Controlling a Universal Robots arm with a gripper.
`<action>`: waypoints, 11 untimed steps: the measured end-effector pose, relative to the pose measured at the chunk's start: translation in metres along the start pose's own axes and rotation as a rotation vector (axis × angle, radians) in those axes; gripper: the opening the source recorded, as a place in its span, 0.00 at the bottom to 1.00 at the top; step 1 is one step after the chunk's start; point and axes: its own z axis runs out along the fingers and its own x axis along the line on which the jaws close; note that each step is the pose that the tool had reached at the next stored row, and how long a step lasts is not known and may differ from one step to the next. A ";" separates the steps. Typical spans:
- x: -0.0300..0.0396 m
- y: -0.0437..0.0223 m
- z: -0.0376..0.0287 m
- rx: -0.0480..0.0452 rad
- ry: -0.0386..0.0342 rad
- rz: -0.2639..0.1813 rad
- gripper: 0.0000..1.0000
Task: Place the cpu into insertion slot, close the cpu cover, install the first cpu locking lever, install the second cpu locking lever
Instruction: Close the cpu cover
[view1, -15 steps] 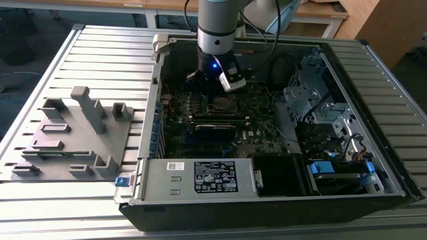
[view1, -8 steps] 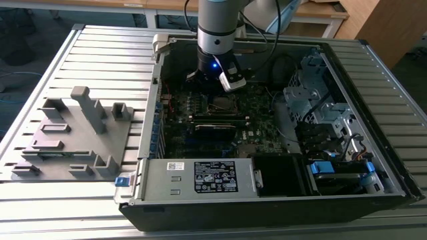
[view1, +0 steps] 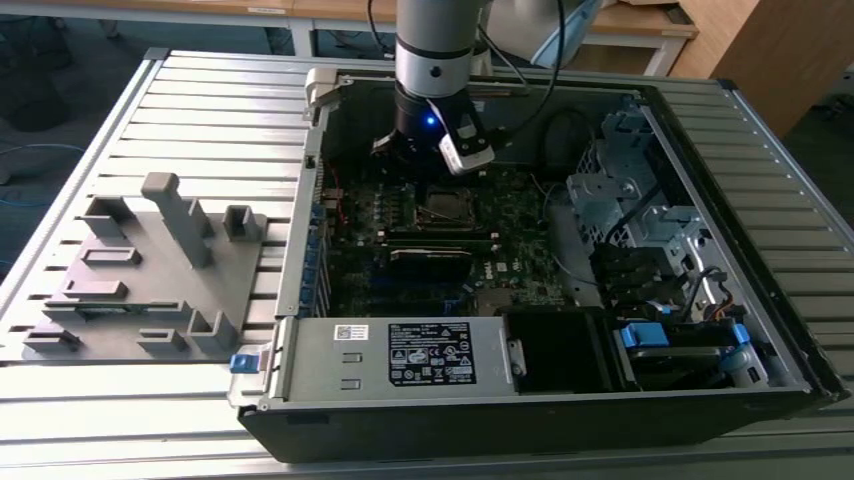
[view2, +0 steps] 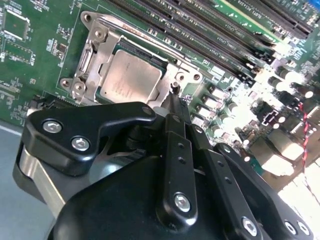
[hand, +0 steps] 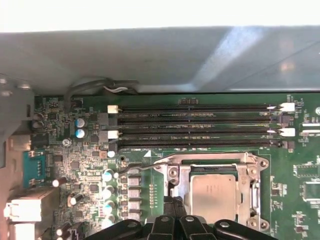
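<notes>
Closest to both wrist cameras were the black link bars of the jaws. The fingertips stood together with no gap showing between them, and whether anything thin was pinched there could not be told. The tips were down at the side rail of the cpu cover, near one of its corners. The cpu lay just beside them, not between them, and apart from the pads. In the second wrist view the cpu sat flat in the insertion slot, its dull silver top framed by the cpu cover, which lay down around it. In the first wrist view one thin wire locking lever ran out from the cover's corner over the green motherboard, alongside the long black memory slots. In the exterior view the arm reached straight down into the open computer case, which lay on a slatted metal desk. A grey fixture lay well apart from it, at the exterior view's left.
</notes>
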 end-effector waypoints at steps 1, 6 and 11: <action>0.0000 0.0000 -0.0013 0.0000 0.0000 0.000 0.10; 0.0000 0.0000 -0.0014 0.0000 0.0000 0.000 0.10; -0.0001 0.0000 -0.0015 0.0001 0.0001 0.000 0.10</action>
